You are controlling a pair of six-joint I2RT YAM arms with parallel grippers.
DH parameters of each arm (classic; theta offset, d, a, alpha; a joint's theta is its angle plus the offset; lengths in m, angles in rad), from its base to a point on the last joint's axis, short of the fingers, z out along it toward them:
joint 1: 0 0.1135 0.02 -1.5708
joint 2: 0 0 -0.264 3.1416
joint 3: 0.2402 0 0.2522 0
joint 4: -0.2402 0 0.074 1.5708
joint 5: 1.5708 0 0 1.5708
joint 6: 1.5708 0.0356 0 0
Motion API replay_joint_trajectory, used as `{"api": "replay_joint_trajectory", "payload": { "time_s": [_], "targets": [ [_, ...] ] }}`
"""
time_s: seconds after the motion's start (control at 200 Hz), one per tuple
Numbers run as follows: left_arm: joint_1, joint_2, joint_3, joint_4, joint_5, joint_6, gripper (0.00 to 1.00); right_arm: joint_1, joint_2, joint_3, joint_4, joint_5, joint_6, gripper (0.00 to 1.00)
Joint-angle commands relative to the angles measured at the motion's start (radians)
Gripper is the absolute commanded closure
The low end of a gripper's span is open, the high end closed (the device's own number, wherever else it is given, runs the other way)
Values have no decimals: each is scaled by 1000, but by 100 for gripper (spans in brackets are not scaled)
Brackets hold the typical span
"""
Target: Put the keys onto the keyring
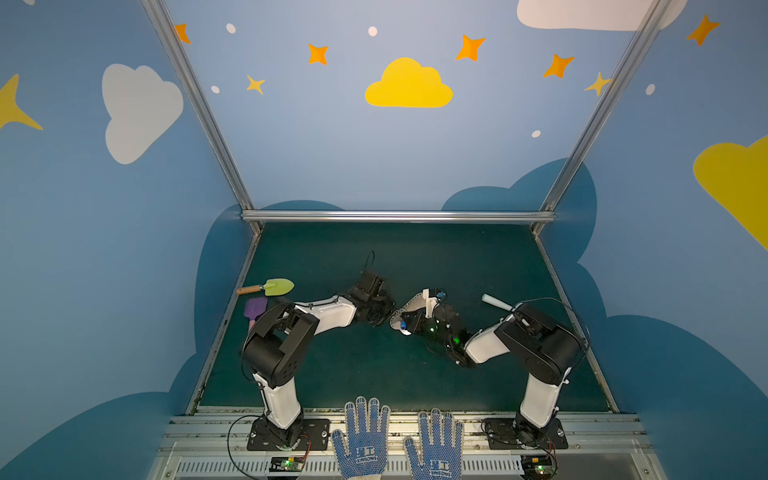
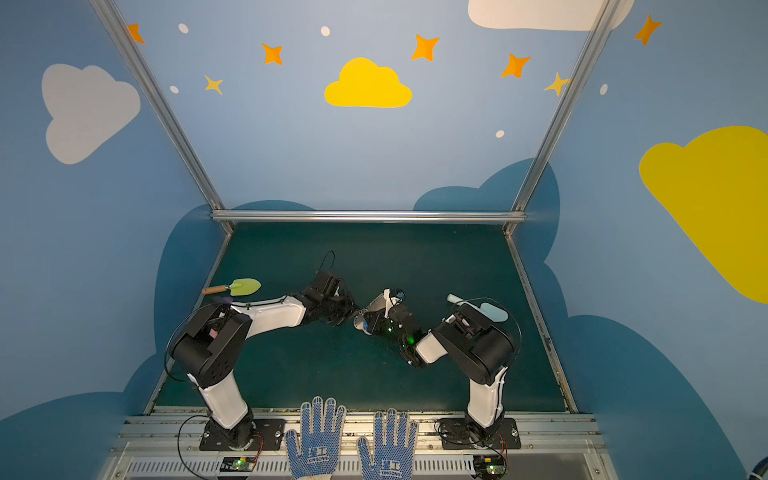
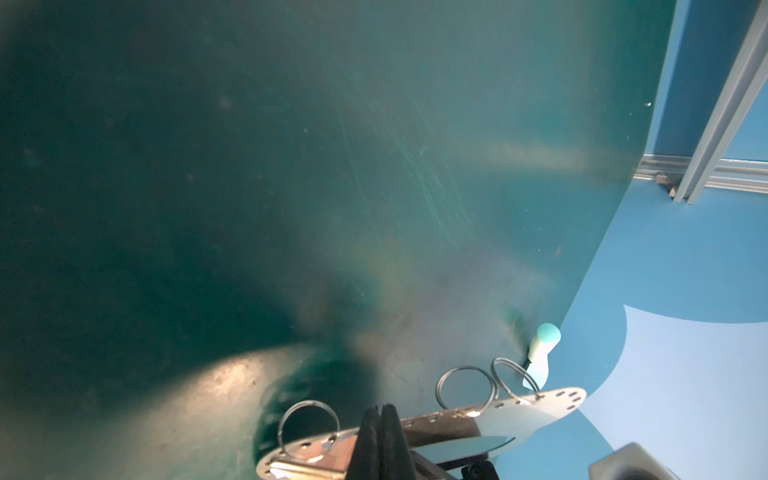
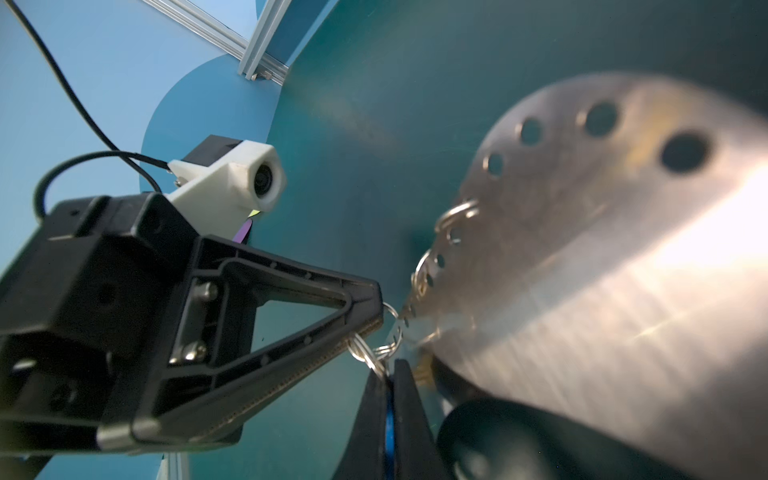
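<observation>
The keyring (image 1: 409,308) is a grey plate with holes along its curved edge, tilted up at mid-table in both top views (image 2: 374,308). It leans over my right gripper and fills the right half of the right wrist view (image 4: 582,257). My left gripper (image 4: 379,316) is shut, its tips pinching a small wire ring (image 4: 390,311) at the plate's edge. In the left wrist view its shut fingers (image 3: 370,428) cross the plate (image 3: 540,405). My right gripper (image 4: 388,370) is shut on the keys' blue tag (image 4: 389,424), which links to small rings (image 4: 368,353). The key blade is hard to make out.
A green trowel (image 1: 276,286) and a purple spade (image 1: 254,308) lie at the left edge of the green mat (image 1: 415,386). A pale blue spade (image 2: 494,312) lies behind the right arm. Two blue-dotted gloves (image 1: 365,440) rest on the front rail.
</observation>
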Motion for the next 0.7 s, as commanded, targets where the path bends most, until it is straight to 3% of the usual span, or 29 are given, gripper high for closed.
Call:
{"api": "replay_joint_trajectory", "payload": {
  "time_s": [0.0, 0.696],
  "targets": [
    [-6, -24, -11, 9, 32, -13, 96, 2, 29, 14, -31, 14, 5, 100],
    [13, -58, -48, 76, 35, -76, 96, 29, 17, 34, -180, 36, -32, 100]
  ]
}}
